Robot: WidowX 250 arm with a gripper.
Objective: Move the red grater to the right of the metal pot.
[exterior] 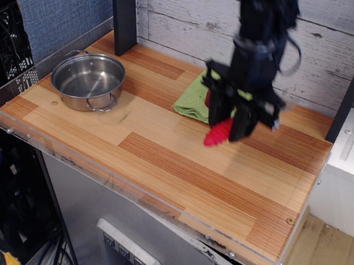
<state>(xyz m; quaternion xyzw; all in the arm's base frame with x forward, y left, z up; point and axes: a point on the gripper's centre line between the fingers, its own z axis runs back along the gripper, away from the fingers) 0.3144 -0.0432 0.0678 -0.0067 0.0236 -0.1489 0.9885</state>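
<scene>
The metal pot [88, 81] is shiny, lidless, with two loop handles, and stands at the left end of the wooden table. My gripper [229, 128] is shut on the red grater [217, 135] and holds it above the table's middle-right, well to the right of the pot. Only the ribbed bright-red handle shows below the black fingers [243, 121]; the pronged metal head is hidden behind the gripper. The arm is motion-blurred.
A green cloth [193, 97] lies behind the gripper near the back wall; the dark red cone on it is mostly hidden by the arm. A black post [123, 13] stands at the back left. The wooden table [162, 162] has a clear plastic front edge.
</scene>
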